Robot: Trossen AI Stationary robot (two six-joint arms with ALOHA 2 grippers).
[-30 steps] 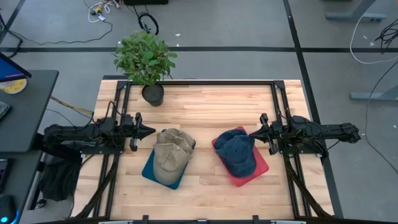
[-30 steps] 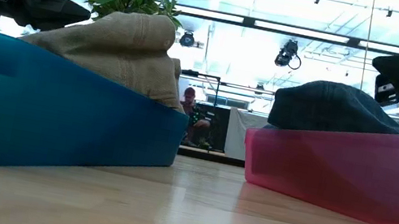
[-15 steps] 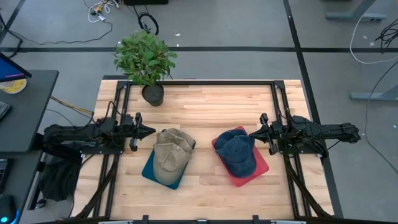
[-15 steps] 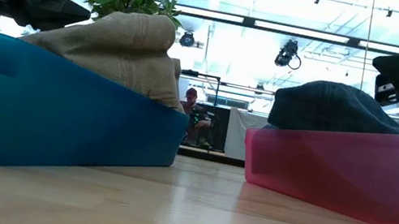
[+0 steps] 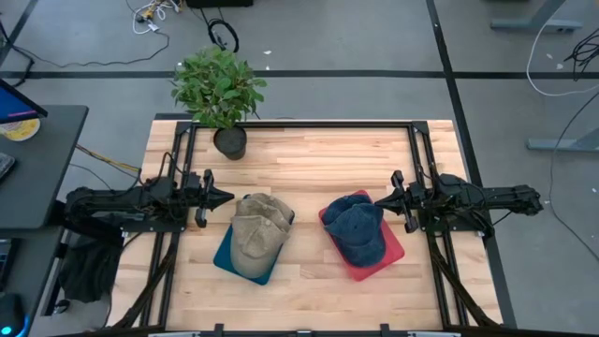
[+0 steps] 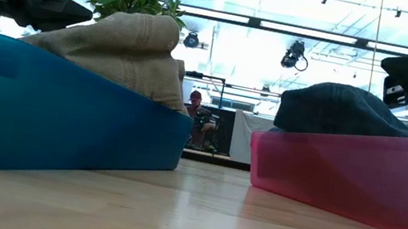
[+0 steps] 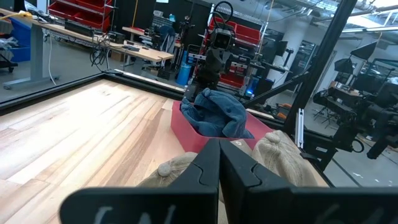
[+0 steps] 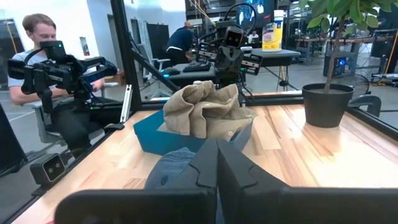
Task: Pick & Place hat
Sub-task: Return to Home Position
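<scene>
Seen from above, the left arm lies level at the middle left of the frame, over the worktop's left edge, tip pointing right. The left jaws are pressed fully together and hold nothing; the tip stands just beside the blue bin, apart from it. A potted plant stands at the worktop's upper left corner. The brown cap rests crumpled in the blue bin, left of centre. The blue cap rests in the red bin, right of centre. The right arm lies level at the middle right, tip pointing left, near the red bin. The right jaws are likewise closed tight and empty.
</scene>
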